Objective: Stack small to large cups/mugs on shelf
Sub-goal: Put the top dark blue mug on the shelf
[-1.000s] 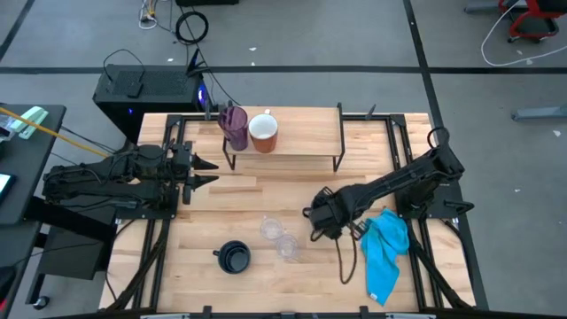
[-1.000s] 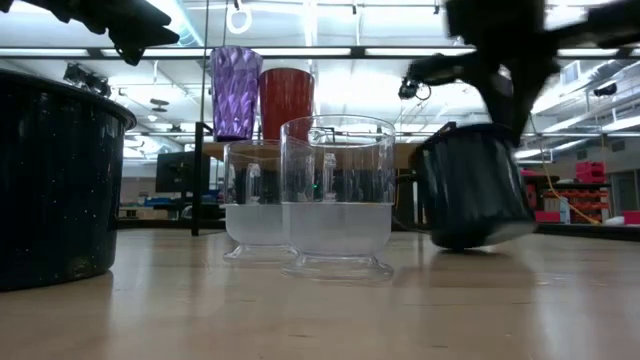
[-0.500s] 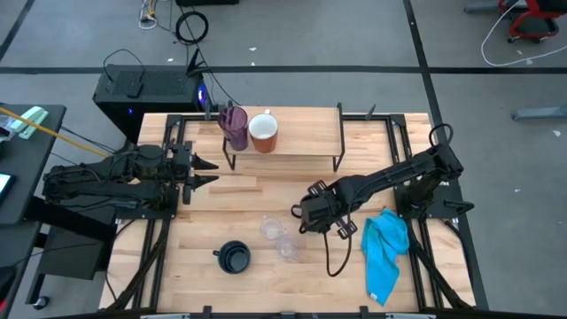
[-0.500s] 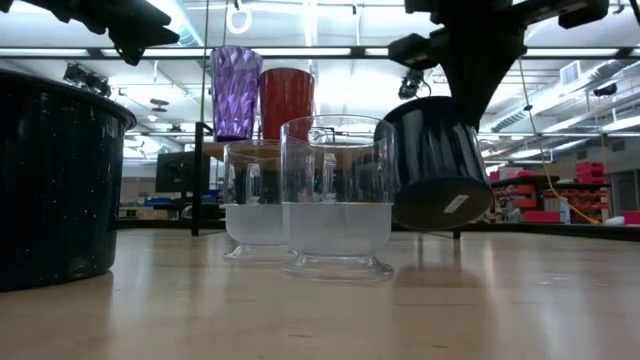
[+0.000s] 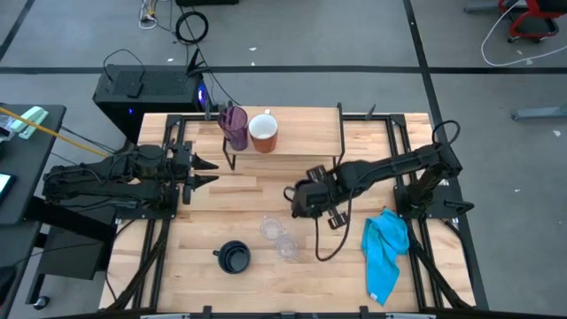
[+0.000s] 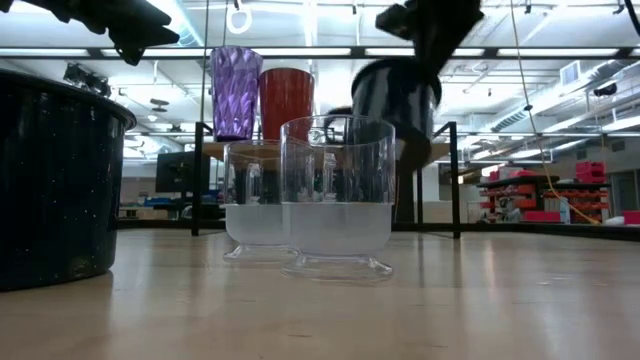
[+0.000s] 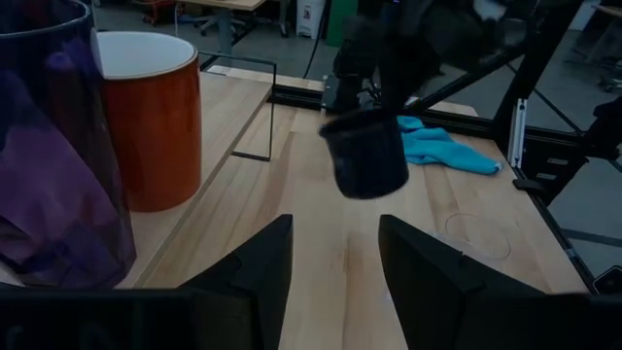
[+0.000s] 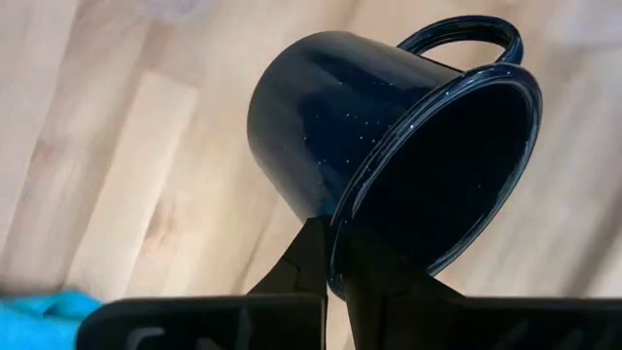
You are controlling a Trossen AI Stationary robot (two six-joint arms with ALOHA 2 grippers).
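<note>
My right gripper (image 5: 301, 198) is shut on a dark blue-black handled mug (image 8: 389, 156), held in the air over the table's middle, in front of the shelf (image 5: 301, 142). The mug also shows in the low view (image 6: 395, 95) and the left wrist view (image 7: 367, 156). A purple tumbler (image 5: 235, 127) and a white mug with an orange-brown wall (image 5: 263, 133) stand on the shelf's left end. Two clear cups (image 5: 277, 237) and a second dark mug (image 5: 234, 258) stand on the table near its front. My left gripper (image 5: 205, 173) is open and empty at the table's left. My right gripper holds the mug by its rim (image 8: 335, 261), on the side opposite the handle (image 8: 457, 34), with one finger inside and one outside the wall. The fingers come from above, slanting down. The mug hangs tilted below them, lifted clear of the table.
A blue cloth (image 5: 385, 252) lies at the table's right front beside a black cable (image 5: 330, 239). The shelf's middle and right part shows bare wood (image 5: 310, 133). The table's frame rails run along both sides.
My right gripper has lifted the dark mug off the table and carried it up and toward the table's left and far edge, nearer the shelf. The mug, which rested tilted on the table a second ago, now hangs clear, above the clear cups' rims.
</note>
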